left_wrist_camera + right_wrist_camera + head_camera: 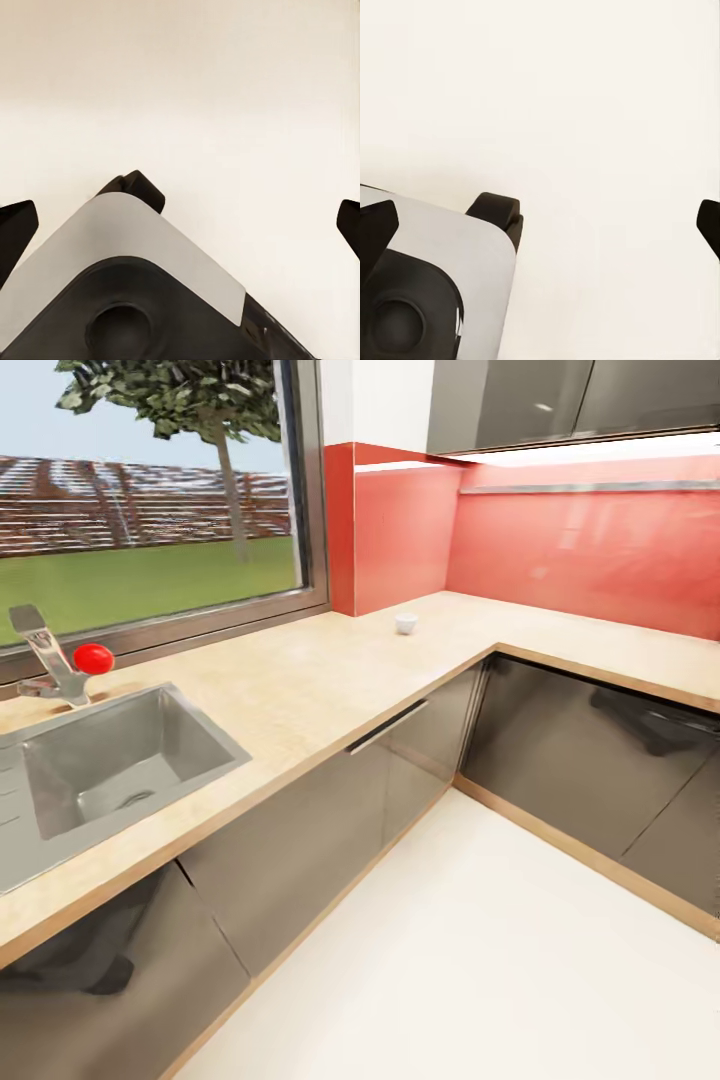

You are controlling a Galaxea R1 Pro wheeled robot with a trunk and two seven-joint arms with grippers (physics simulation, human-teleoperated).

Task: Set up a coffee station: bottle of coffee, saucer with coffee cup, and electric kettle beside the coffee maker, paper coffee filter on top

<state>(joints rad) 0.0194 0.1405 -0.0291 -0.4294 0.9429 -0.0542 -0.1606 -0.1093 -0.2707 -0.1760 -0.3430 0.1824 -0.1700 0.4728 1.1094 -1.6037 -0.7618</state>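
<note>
The kitchen countertop [320, 680], a light wood-grain slab, runs in an L above grey cabinet fronts. A small white coffee cup [405, 623] stands upright on it near the inner corner, by the red backsplash. The coffee maker, bottle of coffee, paper coffee filter, saucer and electric kettle are out of view. My left gripper [180, 225] hangs open over pale floor, above the robot's grey-and-black base [127, 300], with nothing between its fingers. My right gripper [540, 225] is open too, over the same floor, and holds nothing.
A steel sink [110, 760] with a faucet [45, 655] and a red knob [93, 657] is set in the counter at the left, under a large window. Dark upper cabinets [570, 400] hang over the right run. White floor [480, 960] lies in front of the cabinets.
</note>
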